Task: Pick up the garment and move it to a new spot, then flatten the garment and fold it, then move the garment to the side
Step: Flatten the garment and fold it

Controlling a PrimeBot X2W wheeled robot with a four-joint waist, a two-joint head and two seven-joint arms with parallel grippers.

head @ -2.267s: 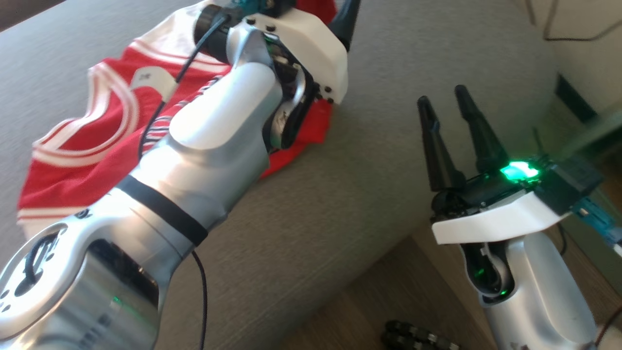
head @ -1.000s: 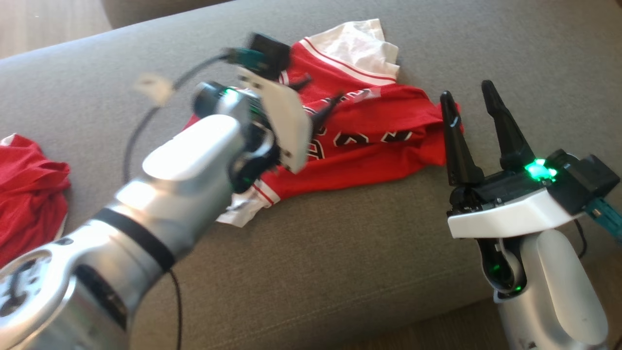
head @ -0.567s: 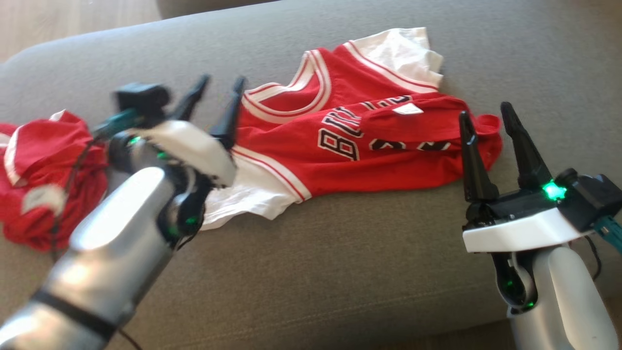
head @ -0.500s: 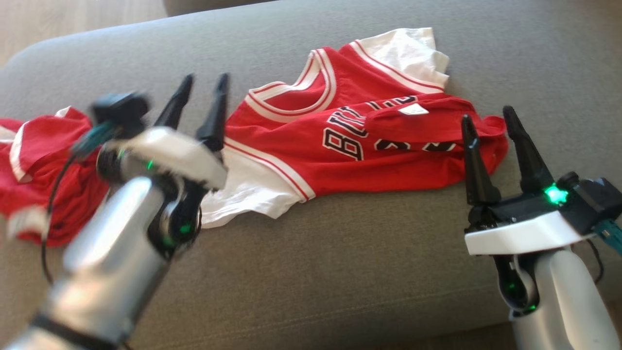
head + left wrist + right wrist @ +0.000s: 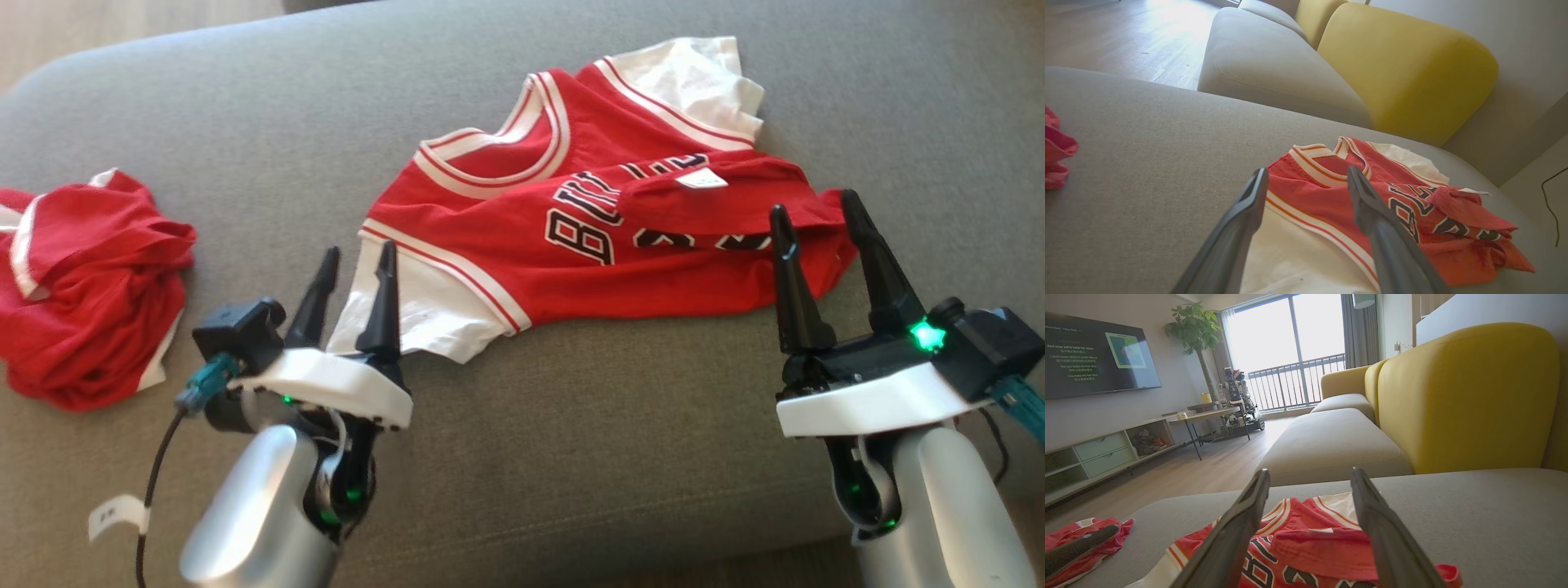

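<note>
I'd say we're at the flatten step. The garment (image 5: 588,237), a red jersey with white trim, lies on the grey sofa seat (image 5: 571,441), middle to upper right of the head view. It isn't flat: its right end is flopped over the lettering, with a little white tag (image 5: 702,180) showing.

The left pincer (image 5: 359,249) is spread open and empty, tips just beside the jersey's white lower-left corner. The right pincer (image 5: 814,204) is open too, holding nothing, by the rumpled right end.

The next move probably wants one pinch on that flap and one on the white corner, then a pull apart.

Room-wise there's lots of bare cushion below the jersey. The seat's front edge cuts across the lower right corner, and a second red bundle (image 5: 90,278) sits well apart at the left edge.
</note>
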